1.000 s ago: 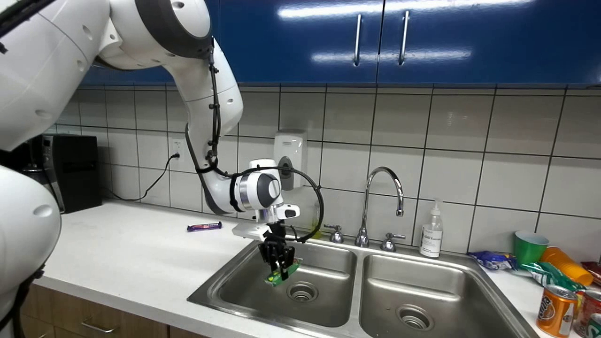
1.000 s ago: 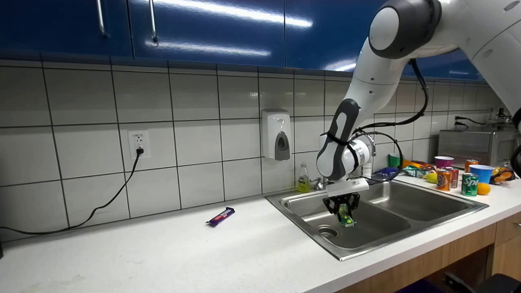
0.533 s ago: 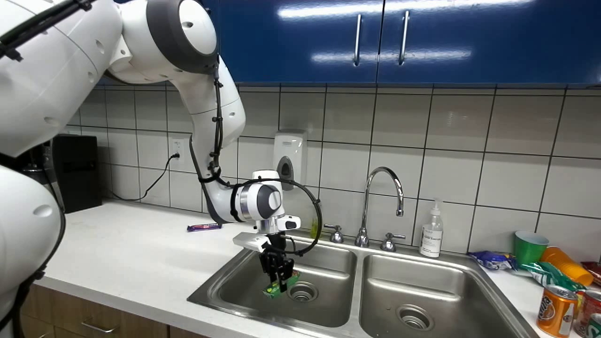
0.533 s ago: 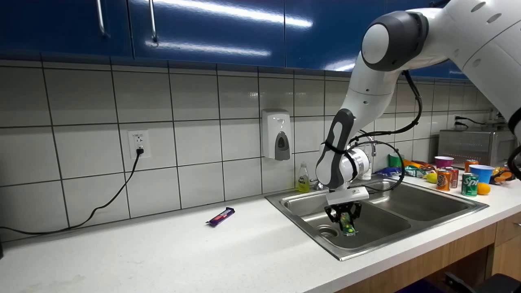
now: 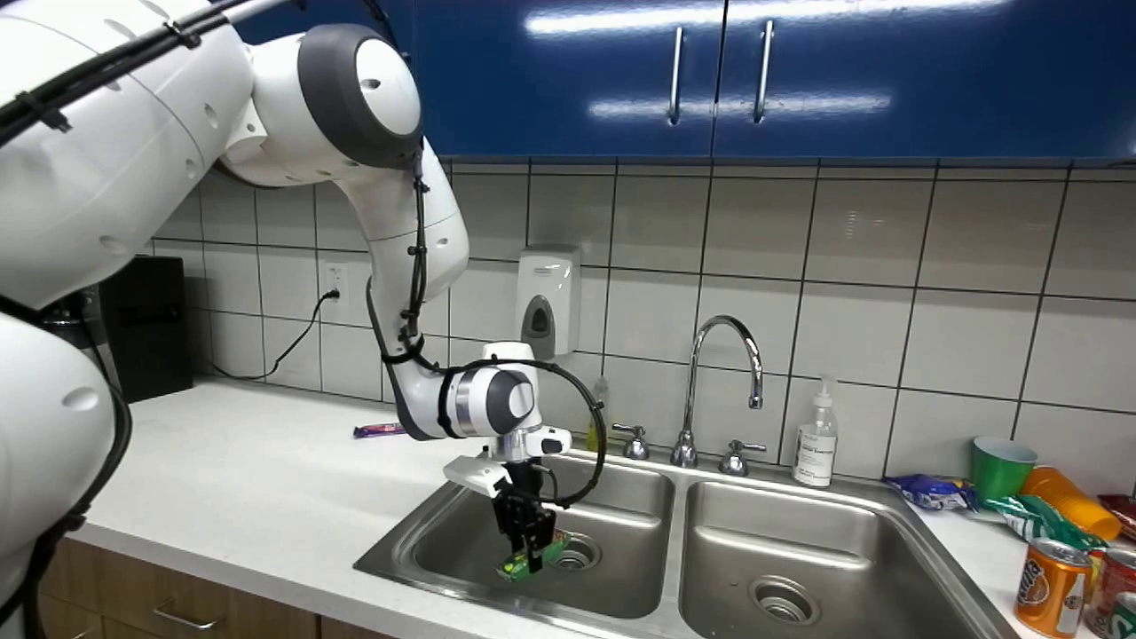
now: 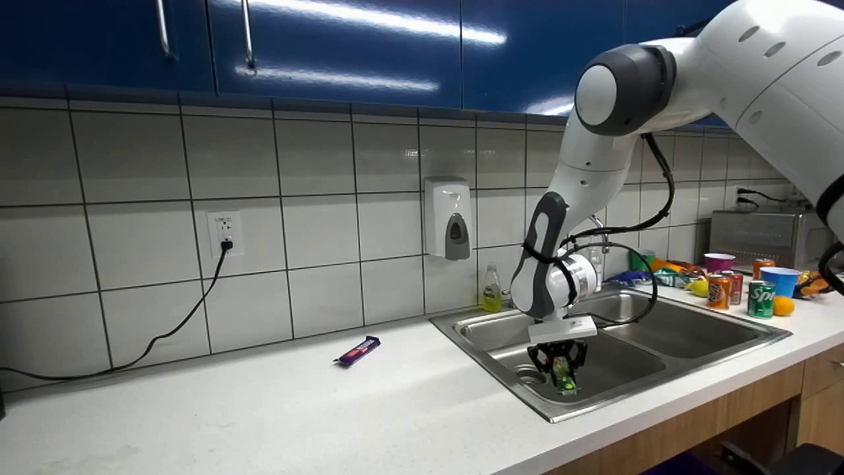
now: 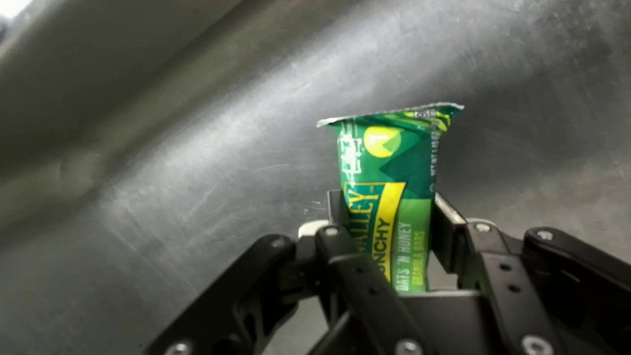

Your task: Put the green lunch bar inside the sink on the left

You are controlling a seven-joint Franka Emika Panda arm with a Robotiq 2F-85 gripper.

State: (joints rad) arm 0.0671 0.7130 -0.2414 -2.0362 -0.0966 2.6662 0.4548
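Note:
The green lunch bar [image 5: 515, 569] is a green and yellow wrapped bar. It also shows in an exterior view [image 6: 565, 380] and in the wrist view [image 7: 389, 153]. My gripper [image 7: 392, 214] is shut on it, one finger on each long side, with the bar's end sticking out past the fingertips. The gripper [image 5: 531, 543] is down inside the left basin [image 5: 621, 586] of the steel sink [image 6: 496, 369], beside the drain. The bar is close over the basin floor; I cannot tell whether it touches. The bar's rear end is partly hidden by the gripper.
A purple-wrapped bar [image 6: 358, 351] lies on the counter beside the sink. A faucet [image 5: 688, 399] and a soap bottle [image 5: 816, 439] stand behind the sink. The right basin [image 5: 737, 586] lies beyond the divider. Cans [image 6: 761, 300], cups and wrappers stand at the far side.
My gripper has moved down deeper into the left basin with the green bar held in it. The arm has lowered and tilted forward with it.

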